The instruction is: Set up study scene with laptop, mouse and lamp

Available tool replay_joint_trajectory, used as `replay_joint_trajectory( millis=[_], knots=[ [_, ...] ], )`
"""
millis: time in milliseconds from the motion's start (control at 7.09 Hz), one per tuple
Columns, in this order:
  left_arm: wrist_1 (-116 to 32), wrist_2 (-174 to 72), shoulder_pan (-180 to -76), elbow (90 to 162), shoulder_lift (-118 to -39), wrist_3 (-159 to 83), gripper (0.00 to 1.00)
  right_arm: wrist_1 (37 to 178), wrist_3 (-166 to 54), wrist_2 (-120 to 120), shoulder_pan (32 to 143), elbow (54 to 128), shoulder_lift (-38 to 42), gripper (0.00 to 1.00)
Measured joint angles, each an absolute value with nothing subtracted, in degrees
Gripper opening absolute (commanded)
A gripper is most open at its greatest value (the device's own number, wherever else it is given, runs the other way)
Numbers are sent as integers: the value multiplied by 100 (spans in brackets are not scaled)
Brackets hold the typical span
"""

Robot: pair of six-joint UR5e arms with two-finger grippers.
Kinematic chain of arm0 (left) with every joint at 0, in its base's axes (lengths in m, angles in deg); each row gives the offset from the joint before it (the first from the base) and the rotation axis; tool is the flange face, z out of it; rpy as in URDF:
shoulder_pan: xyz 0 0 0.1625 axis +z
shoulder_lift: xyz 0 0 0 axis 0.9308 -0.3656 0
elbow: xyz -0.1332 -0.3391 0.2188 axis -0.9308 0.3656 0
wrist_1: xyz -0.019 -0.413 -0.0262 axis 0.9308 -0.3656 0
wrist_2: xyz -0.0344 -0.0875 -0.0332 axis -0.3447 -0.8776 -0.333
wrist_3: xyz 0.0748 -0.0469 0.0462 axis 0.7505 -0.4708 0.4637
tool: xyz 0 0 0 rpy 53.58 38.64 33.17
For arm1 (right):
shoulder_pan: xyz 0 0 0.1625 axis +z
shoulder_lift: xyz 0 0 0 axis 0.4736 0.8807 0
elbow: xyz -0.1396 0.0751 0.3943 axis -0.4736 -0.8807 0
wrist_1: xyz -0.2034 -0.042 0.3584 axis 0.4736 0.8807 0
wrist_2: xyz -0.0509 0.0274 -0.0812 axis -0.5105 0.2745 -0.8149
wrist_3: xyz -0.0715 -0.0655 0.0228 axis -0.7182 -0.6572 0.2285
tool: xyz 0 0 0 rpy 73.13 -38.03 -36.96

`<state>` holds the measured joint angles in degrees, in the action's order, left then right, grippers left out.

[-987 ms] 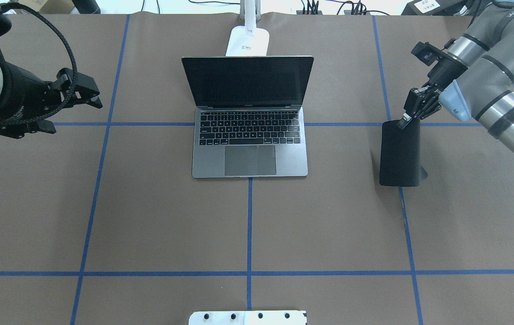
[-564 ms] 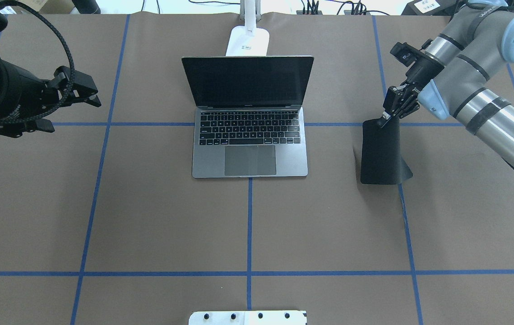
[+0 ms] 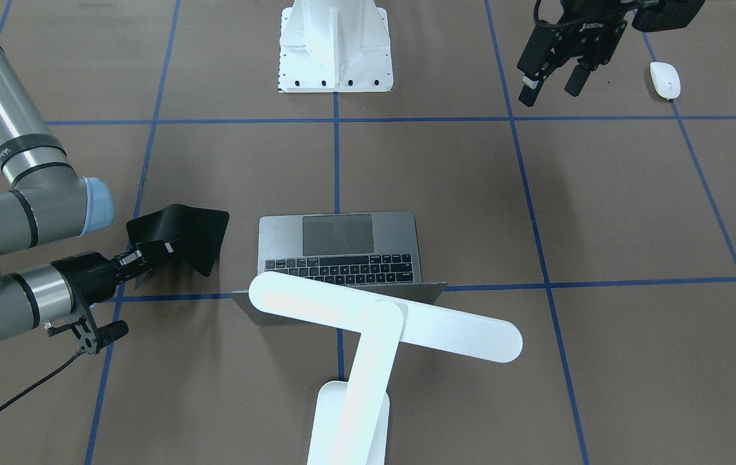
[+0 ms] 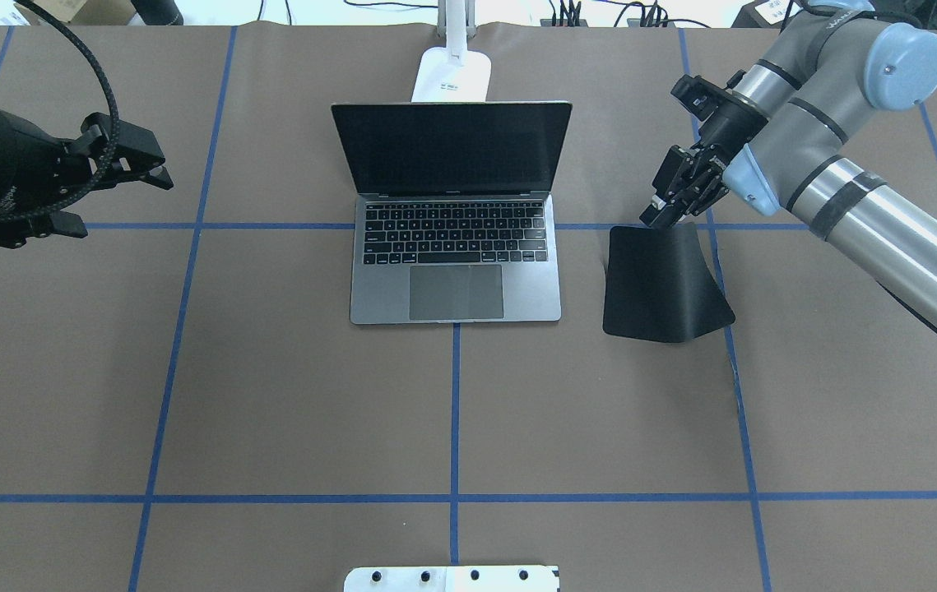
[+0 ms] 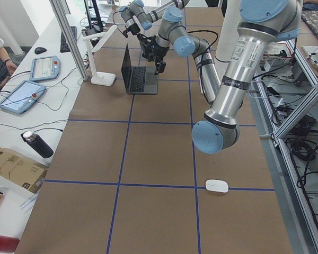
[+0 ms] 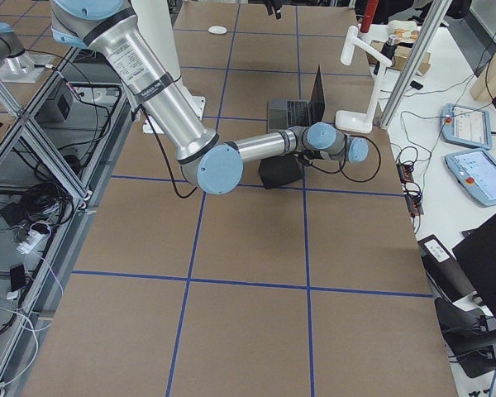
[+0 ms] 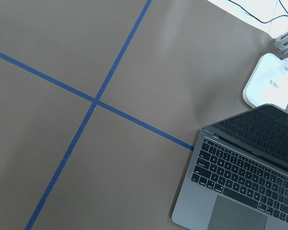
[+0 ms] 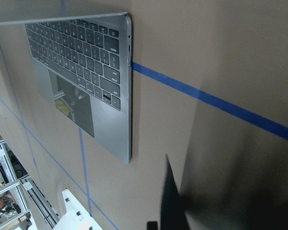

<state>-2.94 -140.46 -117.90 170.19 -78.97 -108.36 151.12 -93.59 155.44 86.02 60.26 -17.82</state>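
The laptop (image 4: 453,214) stands open with a dark screen in the middle of the bench (image 4: 271,395), nearer its far edge. It lies where it lay a second ago. The lamp (image 3: 374,316) has not shifted either: its base sits just behind the lid at the far edge, and its long head reaches across above the top of the screen.

What has changed is on the robot's right. The right jaws are opening at the far edge of a black mat (image 4: 659,288). A second ago the mat hung well out toward the right end of the bench. It has since been carried toward the middle and now lies near the laptop's right side, apart from it. The mat is bent, with its far edge raised.

The left arm is still out toward the left end of the bench. Its jaws are spread apart and hold nothing. They hang above the bench near the mouse (image 3: 664,80), without touching it. The mouse rests by the left end, toward the robot's edge, well apart from the laptop.
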Motion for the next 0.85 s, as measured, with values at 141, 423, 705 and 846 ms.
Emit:
replay_joint_trajectory(
  millis=[141,423,705,846],
  knots=[
    [-284,-14046,-11793,17038,-7892,-10836,100,15112,-9352,15664,8567,5901,-1892,95],
    [-280,-14047,-11794,17049,-7892,-10842,100,15112,-9345,15864,8616,5823,-2010,96],
    [-280,-14047,-11795,17047,-7890,-10845,100,15112,-9345,15899,8906,5802,-2077,96],
    [-279,-14047,-11795,17039,-7886,-10837,100,15112,-9343,15878,9069,5805,-2039,93]
  ],
)
